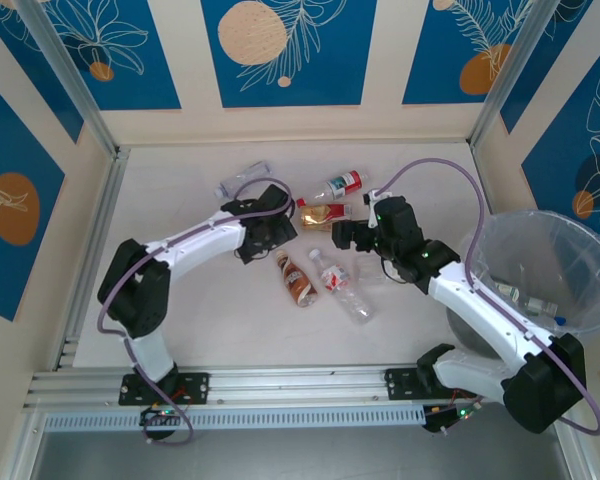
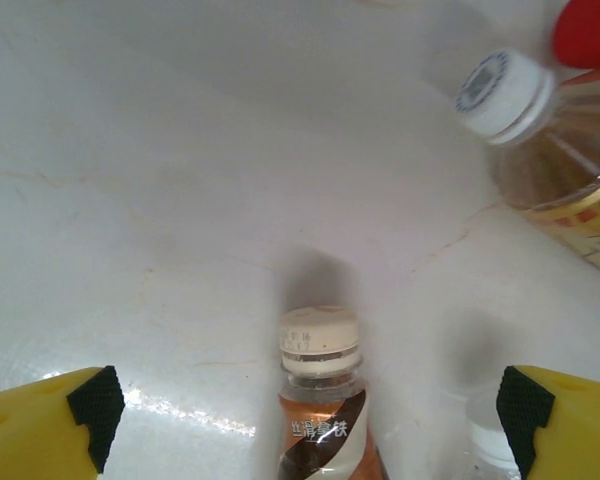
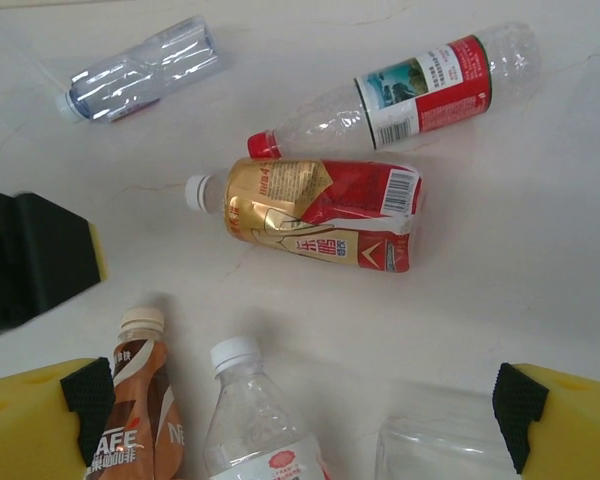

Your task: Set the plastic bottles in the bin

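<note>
Pale, faintly veined tabletop [image 1: 230, 320] sits inside a booth of cream walls with blue panels [image 1: 285, 60] printed with orange discs and white leaves. An aluminium rail [image 1: 280, 385] edges the near side. Loose mid-table lie a clear bottle [image 1: 242, 178], a red-labelled bottle [image 1: 342, 185], a gold-and-red bottle [image 1: 323, 213], a brown coffee bottle [image 1: 297, 279] and a white-capped clear bottle [image 1: 342, 287]. The left gripper [image 2: 310, 408] is spread wide, with the coffee bottle's cap below, beyond its fingertips. The right gripper [image 3: 302, 405] is equally spread and holds nothing. The bag-lined bin [image 1: 580, 235] stands at the right with two or so bottles [image 1: 528, 298] inside.
</note>
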Robot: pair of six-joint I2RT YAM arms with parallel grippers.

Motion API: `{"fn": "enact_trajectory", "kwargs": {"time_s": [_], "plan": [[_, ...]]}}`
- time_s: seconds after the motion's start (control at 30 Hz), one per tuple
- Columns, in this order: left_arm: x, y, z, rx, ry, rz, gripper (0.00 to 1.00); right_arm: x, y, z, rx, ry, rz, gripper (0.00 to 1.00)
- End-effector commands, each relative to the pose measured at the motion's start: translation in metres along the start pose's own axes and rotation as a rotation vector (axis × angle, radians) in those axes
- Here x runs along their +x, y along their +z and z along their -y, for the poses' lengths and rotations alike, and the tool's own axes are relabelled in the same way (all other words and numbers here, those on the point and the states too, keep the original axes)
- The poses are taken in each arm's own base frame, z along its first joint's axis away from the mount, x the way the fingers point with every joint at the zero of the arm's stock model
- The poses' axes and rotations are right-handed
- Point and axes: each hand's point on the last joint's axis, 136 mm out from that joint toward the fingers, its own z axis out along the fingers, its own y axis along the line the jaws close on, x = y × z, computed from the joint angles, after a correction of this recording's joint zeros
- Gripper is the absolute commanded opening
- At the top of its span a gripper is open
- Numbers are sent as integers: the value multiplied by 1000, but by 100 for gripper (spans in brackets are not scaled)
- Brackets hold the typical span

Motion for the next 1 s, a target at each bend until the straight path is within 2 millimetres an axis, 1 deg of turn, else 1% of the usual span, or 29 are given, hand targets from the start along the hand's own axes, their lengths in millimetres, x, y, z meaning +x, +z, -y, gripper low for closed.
{"fn": "enact_trajectory", "kwargs": {"time_s": [0.0,0.07,0.2,0.33,0.47,0.53,0.63,0.83,0.97], "plan": [[14,10,2,-55,-35,-30,95,-8,-7,4,17,-11,55,99],[19,18,9,-54,-37,-49,93,-8,-10,5,19,-17,61,99],[27,30,16,-65,-21,-72,88,-5,-14,8,31,-24,57,99],[29,36,15,-97,-27,-64,81,-1,-16,13,41,-22,60,99],[32,40,13,-124,-23,-43,79,0,-17,14,47,-21,61,99],[37,44,15,-136,-13,-49,77,-1,-17,16,56,-23,65,99],[44,50,13,-160,-15,-60,74,-2,-18,18,67,-27,66,100],[50,63,-1,-206,-33,-60,67,-1,-19,17,63,-19,63,100],[52,70,-4,-221,-25,-63,57,0,-18,17,62,-9,59,99]]}}
